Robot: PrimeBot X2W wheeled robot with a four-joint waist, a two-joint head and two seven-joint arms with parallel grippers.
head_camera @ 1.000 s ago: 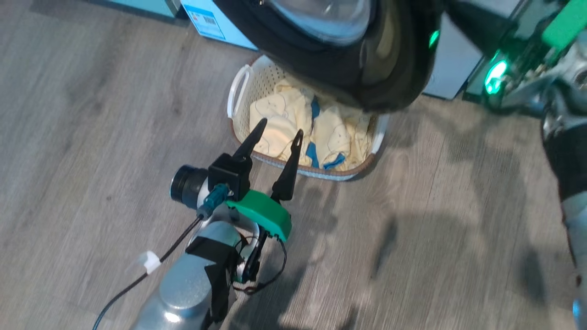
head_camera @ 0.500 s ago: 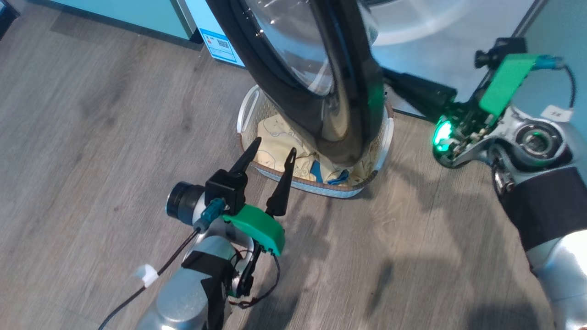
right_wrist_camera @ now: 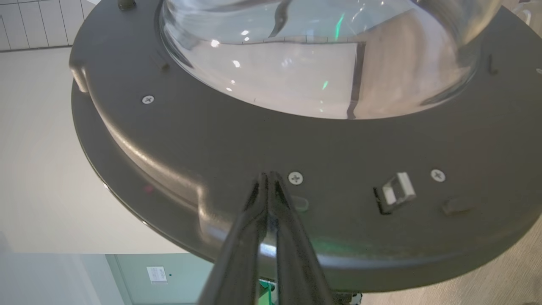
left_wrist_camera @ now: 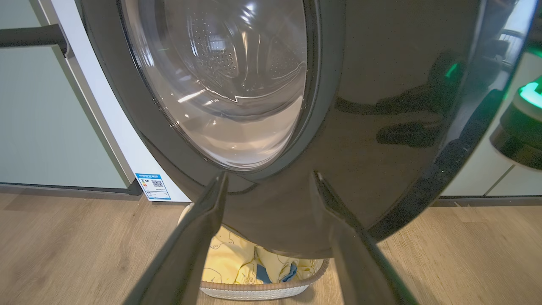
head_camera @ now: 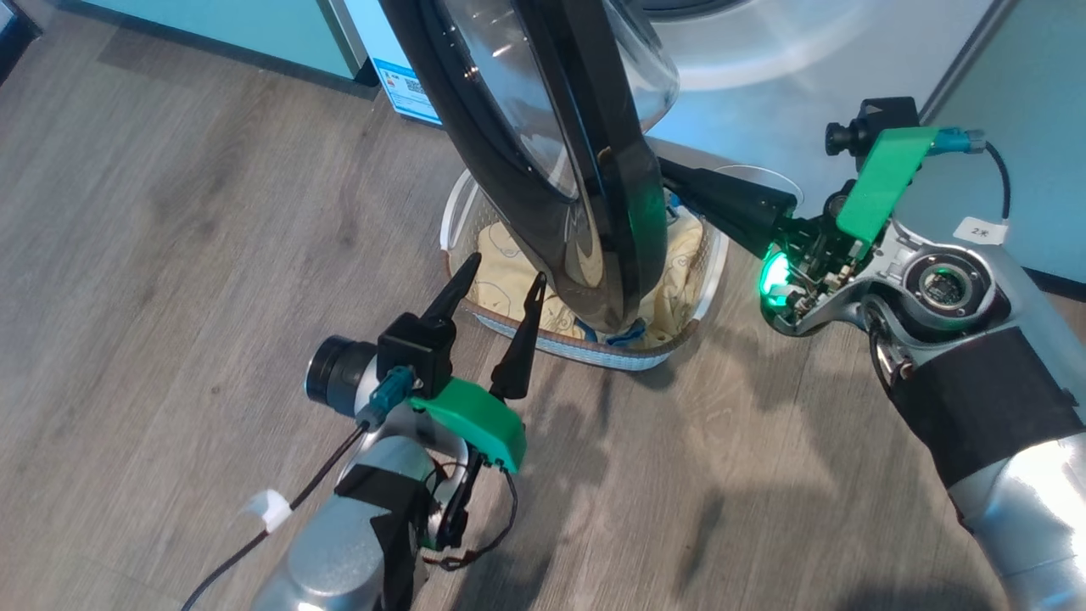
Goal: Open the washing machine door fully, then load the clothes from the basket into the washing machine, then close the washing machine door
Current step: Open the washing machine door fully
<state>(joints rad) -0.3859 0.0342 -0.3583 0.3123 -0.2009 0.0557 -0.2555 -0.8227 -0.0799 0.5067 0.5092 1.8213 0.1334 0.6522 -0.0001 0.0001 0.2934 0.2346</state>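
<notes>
The basket (head_camera: 594,352) stands on the floor (head_camera: 170,255) just before the washing machine (head_camera: 764,68), with the clothes (head_camera: 501,271) in it. The washing machine door (head_camera: 619,212) hangs swung out above the basket, over its middle. The left tool (head_camera: 505,270) lies left of the door, near the basket's near rim and apart from the door. The right tool (head_camera: 687,180) lies right of the door, tips at its inner face. A cabinet (head_camera: 212,21) stands left of the machine.

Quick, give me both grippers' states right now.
Left gripper: open, empty, pointing toward the basket.
Right gripper: shut, holding nothing, tips at the inner face of the washing machine door.
</notes>
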